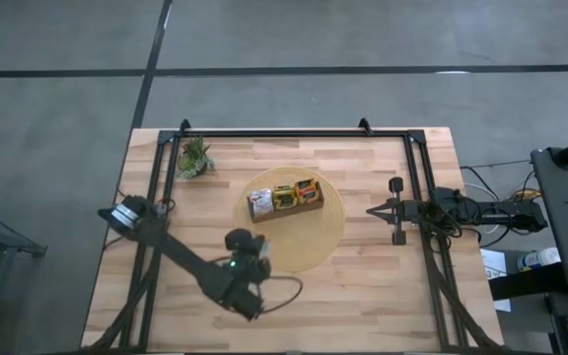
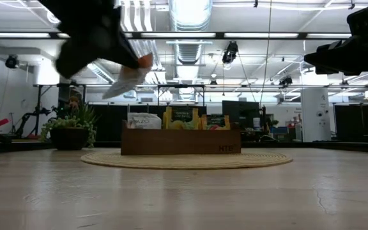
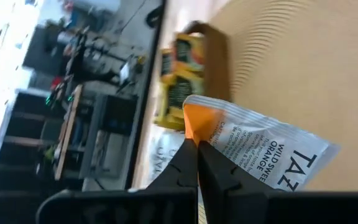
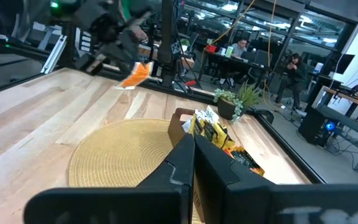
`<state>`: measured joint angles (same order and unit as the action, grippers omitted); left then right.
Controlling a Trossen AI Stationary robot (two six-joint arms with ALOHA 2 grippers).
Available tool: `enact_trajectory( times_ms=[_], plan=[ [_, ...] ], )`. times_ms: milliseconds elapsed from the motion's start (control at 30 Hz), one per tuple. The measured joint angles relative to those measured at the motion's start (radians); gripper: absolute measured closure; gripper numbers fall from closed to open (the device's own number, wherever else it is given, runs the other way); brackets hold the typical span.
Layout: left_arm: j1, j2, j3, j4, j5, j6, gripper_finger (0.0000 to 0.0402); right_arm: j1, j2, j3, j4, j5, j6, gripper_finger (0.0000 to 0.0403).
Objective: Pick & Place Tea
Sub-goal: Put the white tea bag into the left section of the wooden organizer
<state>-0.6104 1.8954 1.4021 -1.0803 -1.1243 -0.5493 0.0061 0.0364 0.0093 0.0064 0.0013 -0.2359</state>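
Light butcher-block wooden table (image 1: 383, 286), framed along its back and sides by a black metal rail (image 1: 294, 133). Lying flat near the table's middle, a round woven straw mat (image 1: 328, 232). Standing on the bare wood well apart from the mat, toward the back left corner, a small green potted plant (image 1: 194, 158).

A brown wooden divided tray (image 1: 286, 211) sits just below the centre of the high view, on a round woven mat (image 1: 323, 242) that spreads around it to the lower right. A small green potted plant (image 1: 194, 158) stands at the upper left of the wooden table (image 1: 383, 296), near the black frame rail (image 1: 294, 133). At the upper right of the right wrist view, two people (image 4: 294, 68) are at desks in the room beyond.
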Motion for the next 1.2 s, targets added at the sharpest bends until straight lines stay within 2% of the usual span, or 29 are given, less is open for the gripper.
enact_trajectory(
  times_ms=[400, 767, 1200],
  plan=[
    [0.188, 0.0, -0.016, 0.033, -0.122, -0.071, 0.0401, 0.0, 0.0, 0.0, 0.0, 0.0, 0.0, 0.0394],
    [0.311, 0.0, -0.098, 0.087, -0.121, -0.111, 0.0401, 0.0, 0.0, 0.0, 0.0, 0.0, 0.0, 0.0394],
    [0.367, 0.0, -0.18, 0.229, -0.123, -0.084, 0.0401, 0.0, 0.0, 0.0, 0.0, 0.0, 0.0, 0.0394]
  ],
)
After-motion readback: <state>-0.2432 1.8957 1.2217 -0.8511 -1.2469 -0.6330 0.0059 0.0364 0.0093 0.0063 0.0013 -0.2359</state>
